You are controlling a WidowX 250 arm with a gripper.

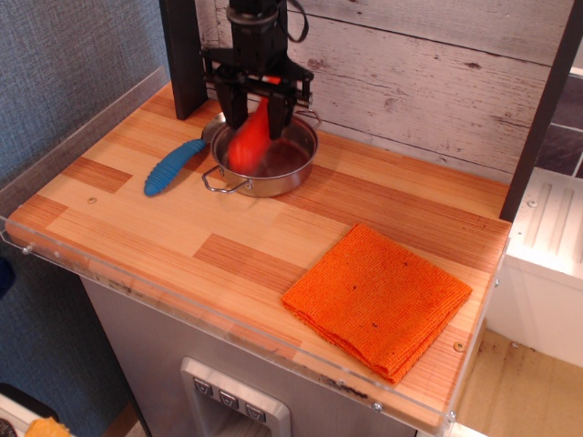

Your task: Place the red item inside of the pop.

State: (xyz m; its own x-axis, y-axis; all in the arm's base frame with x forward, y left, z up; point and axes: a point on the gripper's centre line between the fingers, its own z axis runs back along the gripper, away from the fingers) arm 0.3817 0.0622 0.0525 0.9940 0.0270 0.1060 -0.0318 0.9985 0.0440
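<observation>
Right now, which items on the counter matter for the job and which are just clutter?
In play:
- red toy, let go by the gripper, dropping into the pot
- pot, steel, at the back of the counter

Lying about:
- blue toy, left of the pot
- orange cloth, folded, front right

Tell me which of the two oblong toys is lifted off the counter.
The red item: smooth and glossy, loose in the open gripper and dropping tilted into the pot. The blue ribbed toy lies flat on the wood, left of the pot.
</observation>
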